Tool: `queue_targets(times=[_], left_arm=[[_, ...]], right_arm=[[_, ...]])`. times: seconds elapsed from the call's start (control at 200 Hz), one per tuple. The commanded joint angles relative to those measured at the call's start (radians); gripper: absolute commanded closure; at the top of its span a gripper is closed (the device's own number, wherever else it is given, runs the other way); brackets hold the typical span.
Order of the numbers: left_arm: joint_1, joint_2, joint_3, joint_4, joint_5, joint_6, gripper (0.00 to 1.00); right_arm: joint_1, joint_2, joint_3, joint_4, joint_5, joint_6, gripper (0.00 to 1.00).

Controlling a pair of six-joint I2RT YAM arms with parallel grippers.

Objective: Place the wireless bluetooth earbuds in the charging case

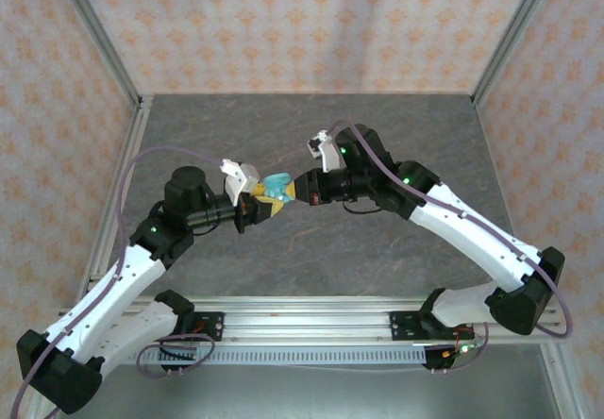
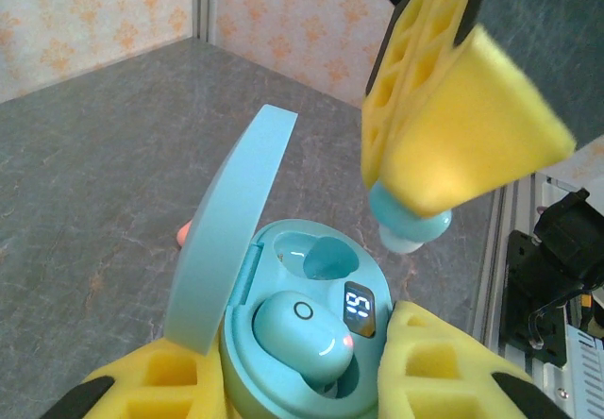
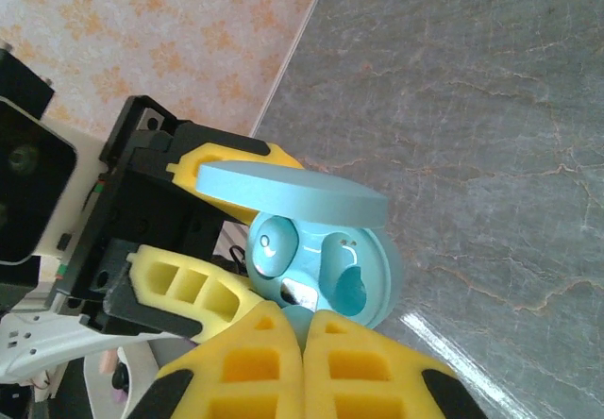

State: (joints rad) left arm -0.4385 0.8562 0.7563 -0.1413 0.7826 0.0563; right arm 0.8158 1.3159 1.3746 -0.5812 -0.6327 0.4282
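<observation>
Lit digits "19" (read tilted), on charging case [image 2: 243, 360] display [image 2: 360, 308]

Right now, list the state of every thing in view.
Light blue pebble-shaped plastic charging case: lid open, display lit.
Light blue earbud in case: seated in its slot.
Second slot: empty.
Second light blue earbud: pinched, outside the case.
Left tool: shut on case.
Right tool: shut on second earbud.
</observation>
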Motion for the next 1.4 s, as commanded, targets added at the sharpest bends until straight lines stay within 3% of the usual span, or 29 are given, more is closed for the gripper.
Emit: queue_targets(times=[0.0, 0.856, 1.161, 1.396], left_arm=[[-0.006, -0.006, 0.038, 0.035, 0.032, -0.009, 0.87], [-0.007, -0.012, 0.047, 0.025, 0.049, -0.011, 0.87], [-0.008, -0.014, 0.047, 0.02, 0.047, -0.009, 0.87], [-0.007, -0.011, 0.047, 0.022, 0.047, -0.01, 0.87]], right_arm=[[0.007, 0.003, 0.031, 0.052, -0.022, -0.029, 0.94], [0.008, 0.039, 0.017, 0.017, 0.024, -0.11, 0.91], [0.008, 0.04, 0.035, -0.003, 0.034, -0.115, 0.65], [0.008, 0.013, 0.056, -0.023, 0.062, -0.112, 0.61]])
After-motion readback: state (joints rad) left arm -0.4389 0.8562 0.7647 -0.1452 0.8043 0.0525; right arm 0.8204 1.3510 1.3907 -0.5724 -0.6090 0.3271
